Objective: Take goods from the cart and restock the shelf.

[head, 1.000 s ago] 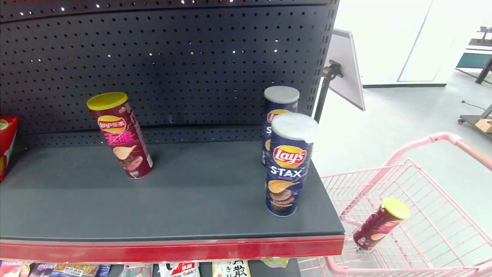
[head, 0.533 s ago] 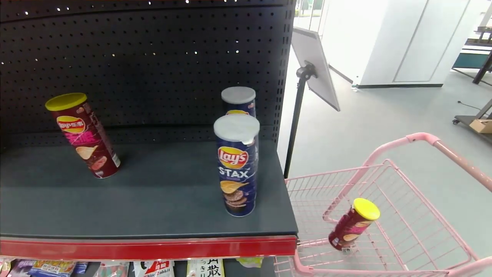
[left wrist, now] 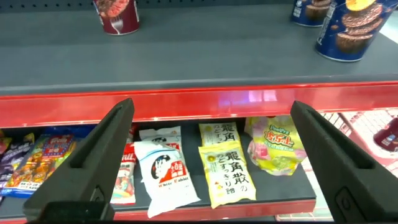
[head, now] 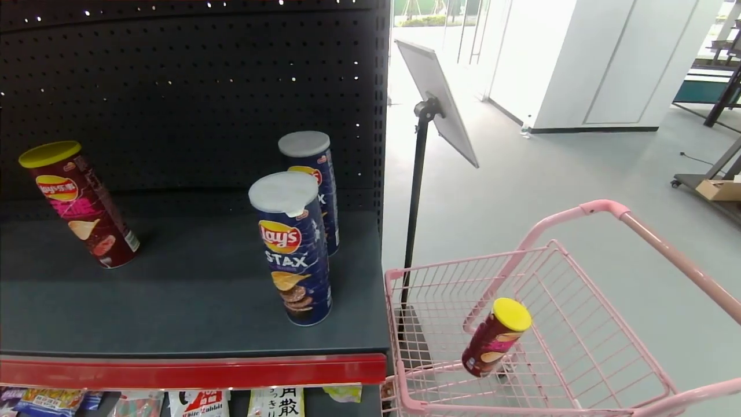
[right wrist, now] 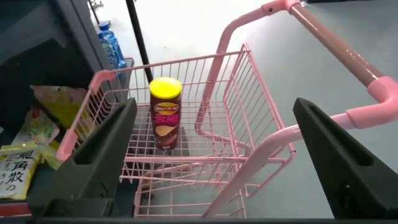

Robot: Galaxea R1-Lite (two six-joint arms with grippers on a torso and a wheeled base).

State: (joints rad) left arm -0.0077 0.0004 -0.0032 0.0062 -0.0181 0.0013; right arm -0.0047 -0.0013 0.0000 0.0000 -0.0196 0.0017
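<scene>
The dark grey shelf board with a red front lip [head: 191, 278] is the biggest thing here, and it ends just beside the pink wire cart [head: 602, 209], on the cart's left. Two tall blue tube cans with grey lids stand at the end of the board nearest the cart, one blue can [head: 293, 255] towards the lip and the other blue can [head: 317, 174] close behind it. A maroon tube can with a yellow lid [head: 81, 205] stands at the end of the board far from the cart. Between them the board is bare, so there is room for stock. The task's thing, a second maroon yellow-lidded can [right wrist: 165, 118], stands on end on the cart's wire floor, near the corner closest to the shelf. The right hand [right wrist: 214, 162] is held back in front of the cart, its fingers spread wide and empty, well apart from that can. The left hand [left wrist: 211, 162] is likewise released and empty, out from the cart in front of the red lip, facing flat snack packets [left wrist: 163, 174] on the tier below. To take the can cleanly, the right hand should probably descend inside the cart's walls, straddle the tube at mid-height below the lid, close squarely so the can does not tip on the wires, then lift straight up clear of the cart's rim.
</scene>
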